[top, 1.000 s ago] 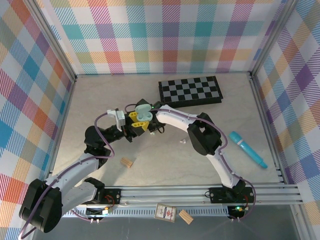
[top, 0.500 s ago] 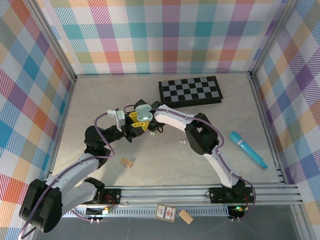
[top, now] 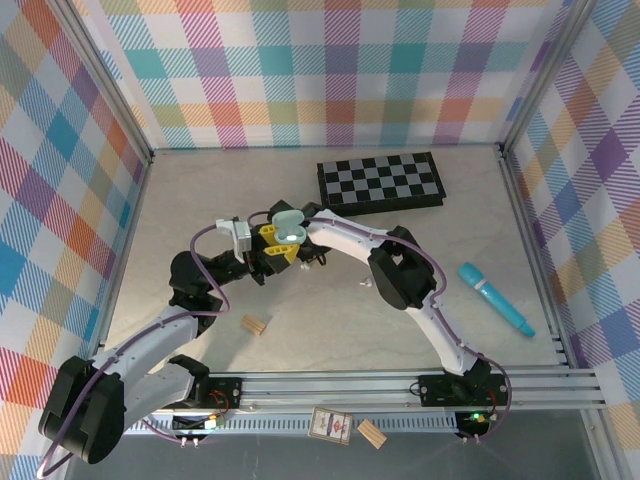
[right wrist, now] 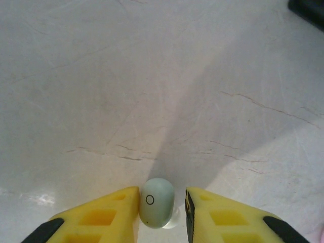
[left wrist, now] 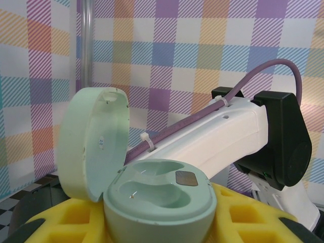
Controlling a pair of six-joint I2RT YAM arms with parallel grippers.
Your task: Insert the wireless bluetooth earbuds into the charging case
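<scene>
Left claw (top: 279, 241) pinches the charging case (left wrist: 157, 202), lid open; right claw (right wrist: 162, 201) brackets a pale green earbud (right wrist: 155, 205) on the tabletop (right wrist: 152, 76); whether it grips, I cannot tell

Walls (top: 330, 70): pastel plaid panels on three sides, colours even under soft light. Aluminium corner posts (top: 105, 78). Tabletop (top: 200, 200): pale beige stone look, fine dark hairline veins, faint shadows. Slotted aluminium rail (top: 400, 385) along near edge.
</scene>
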